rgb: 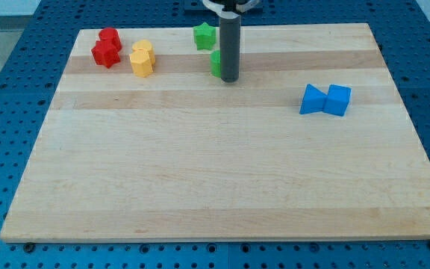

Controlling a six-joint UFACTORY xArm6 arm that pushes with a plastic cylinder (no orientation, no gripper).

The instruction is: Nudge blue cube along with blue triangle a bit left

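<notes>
Tip: my tip [231,79] stands on the surface [200,187] near the view's top, a little right of the middle.

Claw state: there is no claw on this arm, only a plain dark rod, so nothing is open, narrow or holding anything.

Nearest block: a green block [216,63] sits just beside the tip on its left, partly hidden by the rod; whether they touch I cannot tell.

Blue pair: the blue triangle [313,99] and blue cube [338,100] lie well apart from the tip, to its right and a little toward the view's bottom.

Pair's layout: they sit side by side and look to be touching, triangle nearer the tip, cube on the far side.

Key relation: the pair's long axis runs left to right, and the tip is on its left end, which I judge the wrong side for a leftward push.

Next move, as I read it: the tip would need to pass round the pair and come in from the cube's right face, so that the cube carries the triangle along.

Risk: an off-centre push could split the two.

Others: a green star [204,35], a yellow block [142,59] and red blocks [107,47] lie to the tip's left, clear of the route.
</notes>
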